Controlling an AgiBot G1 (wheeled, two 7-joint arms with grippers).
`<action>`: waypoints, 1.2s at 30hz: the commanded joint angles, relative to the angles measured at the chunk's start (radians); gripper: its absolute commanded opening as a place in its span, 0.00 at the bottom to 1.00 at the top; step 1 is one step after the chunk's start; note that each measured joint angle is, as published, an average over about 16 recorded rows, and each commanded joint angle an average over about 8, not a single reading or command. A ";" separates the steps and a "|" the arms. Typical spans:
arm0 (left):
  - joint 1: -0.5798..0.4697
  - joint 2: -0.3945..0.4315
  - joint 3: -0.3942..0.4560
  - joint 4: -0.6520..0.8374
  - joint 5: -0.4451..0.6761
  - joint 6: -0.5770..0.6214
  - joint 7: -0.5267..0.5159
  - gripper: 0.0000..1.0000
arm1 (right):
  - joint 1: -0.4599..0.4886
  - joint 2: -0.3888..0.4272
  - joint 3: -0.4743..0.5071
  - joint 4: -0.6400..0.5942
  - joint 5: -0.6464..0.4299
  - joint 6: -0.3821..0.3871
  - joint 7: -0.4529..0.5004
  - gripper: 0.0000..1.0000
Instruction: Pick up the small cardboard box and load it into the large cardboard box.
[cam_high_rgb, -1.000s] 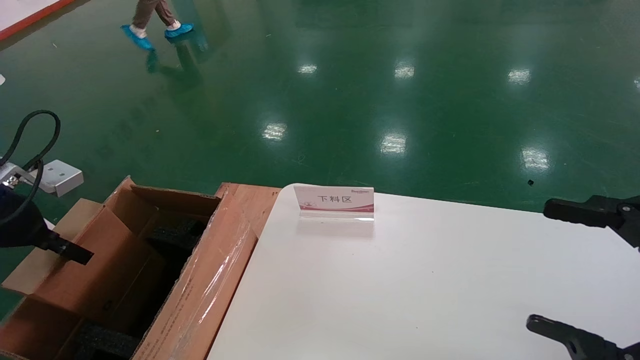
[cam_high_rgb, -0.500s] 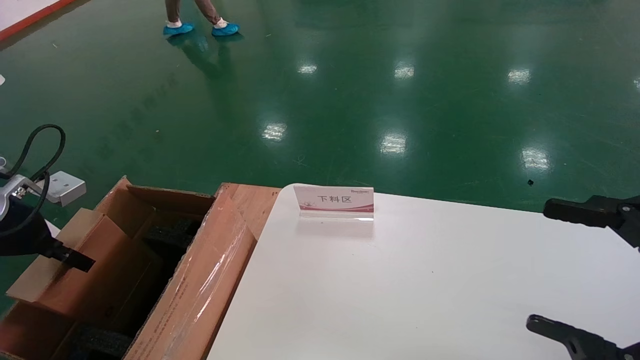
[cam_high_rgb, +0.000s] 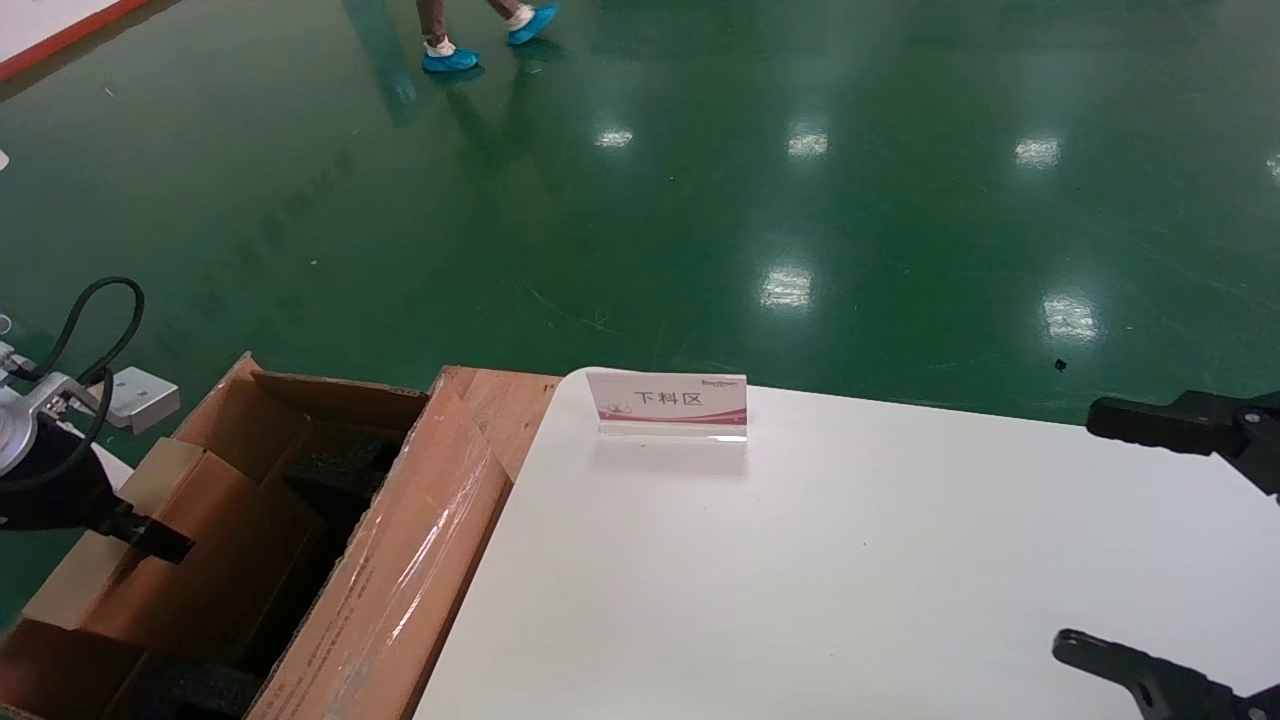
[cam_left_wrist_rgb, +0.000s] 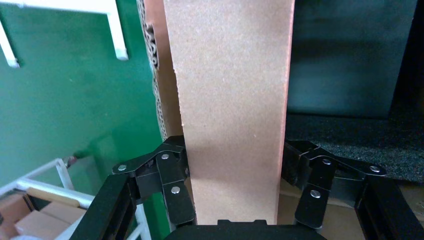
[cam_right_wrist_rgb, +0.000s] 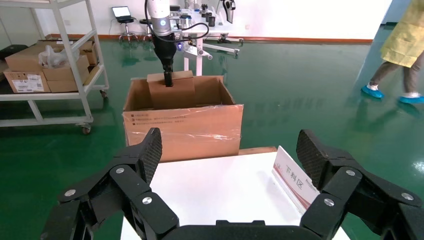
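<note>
**Left wrist view: small carton pinched across its narrow face, hanging in the big box's mouth**

Nearest my left camera, the left gripper (cam_left_wrist_rgb: 234, 172) is closed onto the small cardboard box (cam_left_wrist_rgb: 232, 100), one finger (cam_left_wrist_rgb: 172, 187) against each long side, so the plain brown panel fills the gap between them. The pads press flat board, not an edge or a flap. Beyond the carton I see black foam padding (cam_left_wrist_rgb: 350, 140) and the raw corrugated edge of a flap (cam_left_wrist_rgb: 155, 65).

In the head view the left gripper (cam_high_rgb: 150, 540) holds the small cardboard box (cam_high_rgb: 215, 545) over the open top of the large cardboard box (cam_high_rgb: 400, 580), partly below its rim, across the opening from the taped side (cam_high_rgb: 430, 540). I cannot tell whether it touches the foam yet.

I judge the carton light and fairly stiff, but its walls would bow under a hard squeeze, and bare cardboard gives fair friction. A grip across the narrow width near the top suits lowering it.

My right gripper (cam_right_wrist_rgb: 230, 150) idles wide open and empty above the white table (cam_high_rgb: 850, 580), with the sign stand (cam_high_rgb: 667, 403) farther off.
</note>
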 joint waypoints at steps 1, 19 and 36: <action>0.012 0.005 0.001 0.014 -0.009 -0.002 0.003 0.49 | 0.000 0.000 0.000 0.000 0.000 0.000 0.000 1.00; 0.013 0.005 0.003 0.016 -0.010 0.003 0.004 1.00 | 0.000 0.000 0.000 0.000 0.000 0.000 0.000 1.00; -0.003 0.008 -0.007 -0.006 -0.012 -0.004 0.029 1.00 | 0.000 0.000 0.000 0.000 0.000 0.000 0.000 1.00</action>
